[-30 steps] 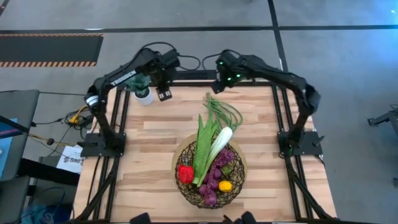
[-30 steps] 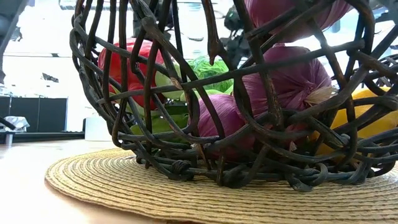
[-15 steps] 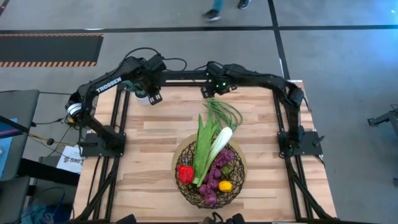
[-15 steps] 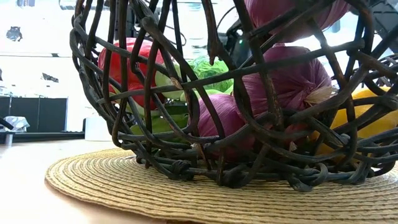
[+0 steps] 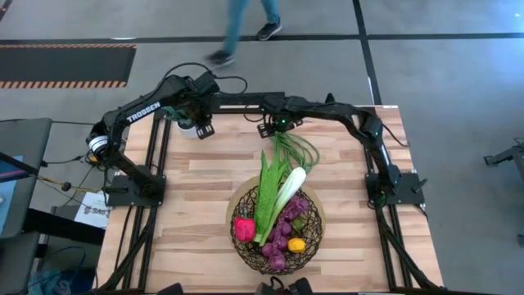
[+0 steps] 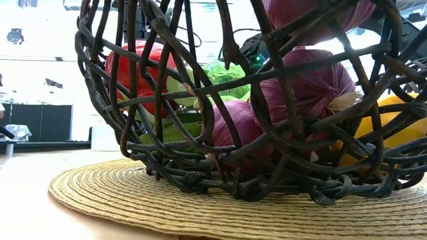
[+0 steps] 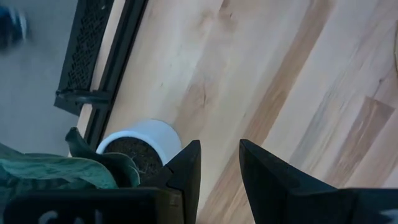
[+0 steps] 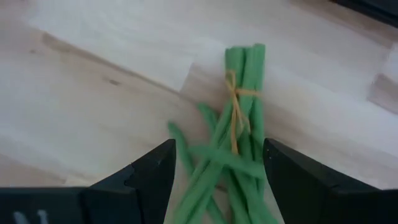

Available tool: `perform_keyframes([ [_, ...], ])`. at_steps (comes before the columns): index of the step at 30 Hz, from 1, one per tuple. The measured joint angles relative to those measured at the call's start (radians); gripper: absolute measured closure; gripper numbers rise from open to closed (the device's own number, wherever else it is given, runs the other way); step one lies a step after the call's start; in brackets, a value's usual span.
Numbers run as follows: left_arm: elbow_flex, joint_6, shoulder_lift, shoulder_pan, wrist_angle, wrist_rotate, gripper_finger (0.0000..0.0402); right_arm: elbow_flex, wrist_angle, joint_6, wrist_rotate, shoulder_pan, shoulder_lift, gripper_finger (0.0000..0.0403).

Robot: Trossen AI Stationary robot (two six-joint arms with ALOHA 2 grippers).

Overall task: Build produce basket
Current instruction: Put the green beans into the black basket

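- Comparing against a second ago: right gripper (image 5: 276,126) has swung from the far table edge inward and now hangs over the tied end of the green beans (image 5: 288,146), on the far side of the basket (image 5: 274,223).
- Right arm is stretched out much flatter across the back rail than it was.
- Right wrist view: fingers (image 8: 148,171) spread wide, straddling the bean bundle (image 8: 233,134) with its yellow tie; nothing clamped between them.
- Left gripper (image 5: 202,128) sits just beside the white-potted plant (image 5: 187,124), far-left of the basket; it has dropped back toward that corner since a second ago, unchanged over the last half second.
- Left wrist view: fingers (image 7: 186,171) partly apart, bare wood between them, white pot (image 7: 142,138) just beside one finger, nothing held.
- Basket has not moved; it rests on the round woven mat (image 6: 133,200).
- Inside, same layout as before: red pepper (image 5: 244,229), purple onions (image 5: 282,231), lemon (image 5: 296,244); leek (image 5: 288,187) and leafy stalk (image 5: 267,192) lean out over the far rim.
- A person's legs (image 5: 244,24) now cross the floor beyond the table; a second ago none were showing.
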Motion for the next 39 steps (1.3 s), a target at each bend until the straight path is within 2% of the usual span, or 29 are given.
perform_keyframes([
  [10, 0.0, 0.019, 0.0, 0.0, 0.018, 0.007, 0.0304, 0.028, 0.019, -0.026, -0.03, -0.005, 0.039, 0.0143],
  [18, 0.0, 0.024, 0.0, 0.0, 0.023, 0.061, 0.0304, 0.028, -0.045, -0.046, -0.031, -0.007, 0.039, 0.0143],
  [23, 0.0, 0.024, 0.0, 0.0, 0.036, 0.075, 0.0304, 0.028, -0.067, -0.027, -0.095, -0.027, 0.039, 0.015],
  [25, 0.0, 0.024, 0.001, 0.0, 0.045, 0.076, 0.0304, 0.028, -0.067, -0.02, -0.119, -0.034, 0.039, 0.0172],
  [27, 0.0, 0.024, 0.001, 0.0, 0.042, 0.076, 0.0304, 0.028, -0.068, -0.024, -0.136, -0.038, 0.039, 0.021],
  [33, 0.0, 0.024, 0.001, 0.0, 0.042, 0.076, 0.0304, 0.028, -0.064, -0.097, -0.165, -0.035, 0.039, 0.0377],
  [35, 0.0, 0.024, 0.001, 0.0, 0.042, 0.075, 0.0304, 0.028, -0.062, -0.104, -0.165, -0.033, 0.039, 0.0388],
  [39, 0.0, 0.024, 0.001, 0.0, 0.042, 0.075, 0.0304, 0.028, -0.06, -0.097, -0.165, -0.031, 0.039, 0.0366],
])
